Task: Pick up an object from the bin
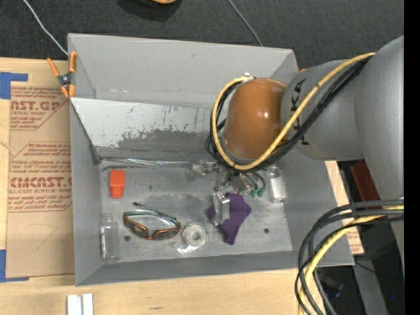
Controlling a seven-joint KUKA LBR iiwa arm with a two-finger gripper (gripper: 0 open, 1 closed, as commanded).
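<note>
My gripper (222, 206) reaches down from under the arm's wrist at the right of the bin floor. Its tip is at the left edge of a crumpled purple cloth (235, 220), touching or just above it. A clear tape roll (193, 234) lies a little to the left of the cloth, near the front wall. A small clear bottle with a green part (275, 188) lies just right of the gripper, partly hidden by the arm.
Orange-rimmed safety glasses (152, 226) lie at the front left of the floor. An orange block (117, 183) sits at the left, and a clear vial (107, 235) lies in the front left corner. The arm covers the bin's right rear.
</note>
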